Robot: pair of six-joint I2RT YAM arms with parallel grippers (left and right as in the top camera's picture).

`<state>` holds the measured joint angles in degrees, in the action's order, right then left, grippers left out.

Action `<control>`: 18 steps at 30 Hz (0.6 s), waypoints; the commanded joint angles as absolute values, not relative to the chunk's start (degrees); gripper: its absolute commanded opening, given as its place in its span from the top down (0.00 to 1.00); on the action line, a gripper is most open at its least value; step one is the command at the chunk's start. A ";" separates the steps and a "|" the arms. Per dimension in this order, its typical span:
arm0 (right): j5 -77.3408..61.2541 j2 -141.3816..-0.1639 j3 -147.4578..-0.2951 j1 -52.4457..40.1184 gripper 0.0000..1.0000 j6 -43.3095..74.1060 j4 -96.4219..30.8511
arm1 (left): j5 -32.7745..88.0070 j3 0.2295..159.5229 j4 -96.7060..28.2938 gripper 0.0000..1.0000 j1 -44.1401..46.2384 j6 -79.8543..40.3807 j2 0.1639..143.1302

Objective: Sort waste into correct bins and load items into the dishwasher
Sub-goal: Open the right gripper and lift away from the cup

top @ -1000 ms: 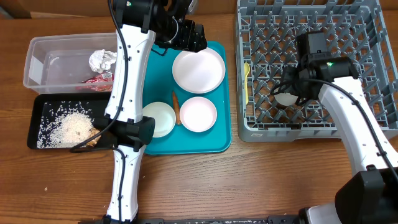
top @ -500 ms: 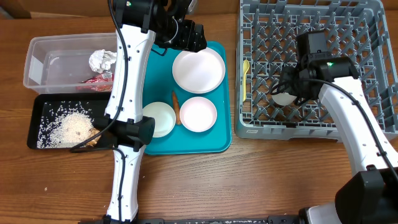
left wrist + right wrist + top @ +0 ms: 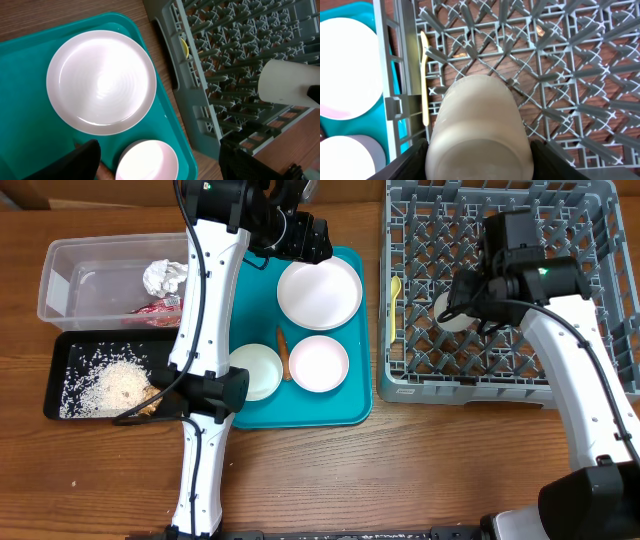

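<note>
Overhead, we see the right claw (image 3: 465, 308) has carried the smooth white cup (image 3: 448, 310) farther up the pegged grey rack (image 3: 560, 280) than a second ago, clamped around it. The clear tub (image 3: 60, 280) holds a crumpled napkin (image 3: 165, 277) and a red wrapper (image 3: 155, 307); the black tray (image 3: 58, 358) holds rice (image 3: 110, 380).

Left wrist: our left claw (image 3: 165, 162) gapes wide and empty over the teal tray (image 3: 30, 135), above its round plate (image 3: 101, 82) and a bowl (image 3: 146, 161).

Right wrist: the cup hangs above the rack's lattice, near a yellow spoon (image 3: 424, 80).
</note>
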<state>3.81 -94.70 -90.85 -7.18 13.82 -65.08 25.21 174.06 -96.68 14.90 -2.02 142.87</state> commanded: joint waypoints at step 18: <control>1.91 -100.62 -91.88 -8.40 0.54 11.75 -67.66 | 25.04 174.91 -96.82 0.22 15.44 -2.81 141.73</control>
<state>2.17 -100.25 -90.85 -7.99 11.99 -68.05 25.21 174.06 -96.68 15.00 -2.02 142.87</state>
